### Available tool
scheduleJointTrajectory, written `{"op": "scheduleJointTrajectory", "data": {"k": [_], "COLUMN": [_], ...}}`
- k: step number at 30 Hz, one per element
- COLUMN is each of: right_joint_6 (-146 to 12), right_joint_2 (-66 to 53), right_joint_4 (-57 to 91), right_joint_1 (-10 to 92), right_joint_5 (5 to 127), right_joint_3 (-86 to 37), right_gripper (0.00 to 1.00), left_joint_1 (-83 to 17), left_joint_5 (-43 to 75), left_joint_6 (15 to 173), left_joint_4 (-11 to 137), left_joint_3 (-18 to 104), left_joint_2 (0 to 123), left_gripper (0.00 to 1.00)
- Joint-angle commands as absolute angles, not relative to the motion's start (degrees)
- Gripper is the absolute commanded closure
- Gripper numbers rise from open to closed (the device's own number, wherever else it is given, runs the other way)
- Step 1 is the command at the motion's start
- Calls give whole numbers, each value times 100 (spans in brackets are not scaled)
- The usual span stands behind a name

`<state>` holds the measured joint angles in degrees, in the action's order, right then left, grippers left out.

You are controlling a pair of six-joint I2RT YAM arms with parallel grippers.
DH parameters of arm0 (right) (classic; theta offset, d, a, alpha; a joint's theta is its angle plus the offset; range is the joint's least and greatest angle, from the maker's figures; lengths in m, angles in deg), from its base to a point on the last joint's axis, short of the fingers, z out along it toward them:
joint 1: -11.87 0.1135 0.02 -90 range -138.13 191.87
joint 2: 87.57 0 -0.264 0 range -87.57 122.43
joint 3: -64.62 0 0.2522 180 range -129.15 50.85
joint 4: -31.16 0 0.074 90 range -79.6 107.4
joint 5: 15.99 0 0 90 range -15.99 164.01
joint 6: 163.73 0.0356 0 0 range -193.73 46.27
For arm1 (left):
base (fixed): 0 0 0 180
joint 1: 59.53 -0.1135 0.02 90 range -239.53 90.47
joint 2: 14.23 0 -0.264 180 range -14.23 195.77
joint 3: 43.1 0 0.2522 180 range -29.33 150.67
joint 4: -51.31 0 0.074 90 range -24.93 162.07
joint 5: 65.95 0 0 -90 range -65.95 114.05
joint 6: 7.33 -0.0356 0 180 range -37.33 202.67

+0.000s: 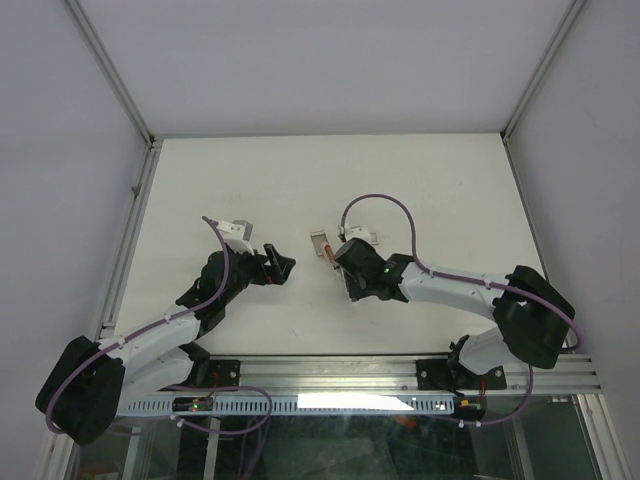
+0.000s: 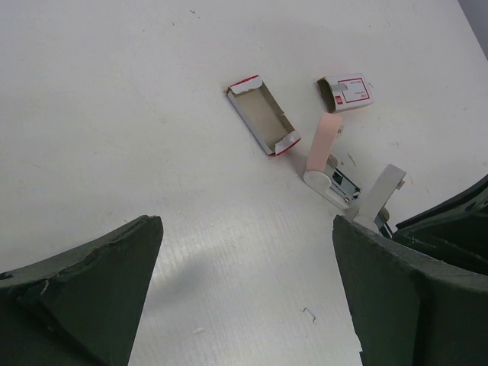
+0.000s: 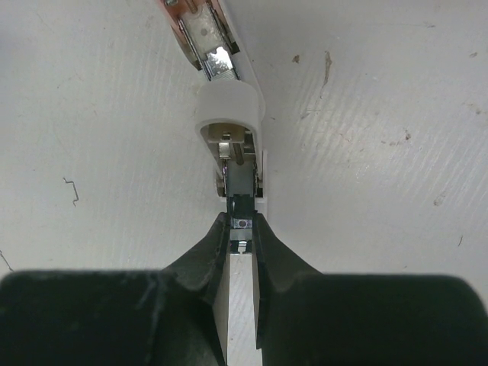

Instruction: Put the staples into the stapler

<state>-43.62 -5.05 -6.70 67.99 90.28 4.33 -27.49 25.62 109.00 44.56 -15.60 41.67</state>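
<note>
Pinched the stapler by its metal magazine end in the right fingers, hinged open in a V on the worktop. Spread the left fingers wide, holding nothing. Called for a steady pinch, magazine exposed, while fetching the staples lying just beyond.

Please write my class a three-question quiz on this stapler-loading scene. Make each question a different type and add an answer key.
1. True or false: the left gripper is holding the stapler.
2. Whose fingers are closed on the stapler? A) the left gripper B) the right gripper C) neither
3. Fill in: the open box lying near the stapler looks ____ inside.

Key: 1 false; 2 B; 3 empty.
</note>
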Motion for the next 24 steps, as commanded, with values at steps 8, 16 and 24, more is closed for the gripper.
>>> {"op": "scheduleJointTrajectory", "data": {"k": [8,16,24], "right_joint_6": [-4323,-4321,-4349], "right_joint_2": [-419,-356,-461], "right_joint_4": [-761,-820,-870], "right_joint_1": [6916,6952,6961], "right_joint_5": [9235,9194,9211], "right_joint_3": [111,41,-25], "right_gripper": [89,83,72], "left_joint_1": [-2762,-2762,-2762], "left_joint_5": [2642,2651,2669], "left_joint_6": [10763,10754,10753], "left_joint_4": [4302,4318,4318], "left_joint_3": [-1504,-1509,-1518], "left_joint_2": [4141,4116,4079], "left_gripper": [1,1,1]}}
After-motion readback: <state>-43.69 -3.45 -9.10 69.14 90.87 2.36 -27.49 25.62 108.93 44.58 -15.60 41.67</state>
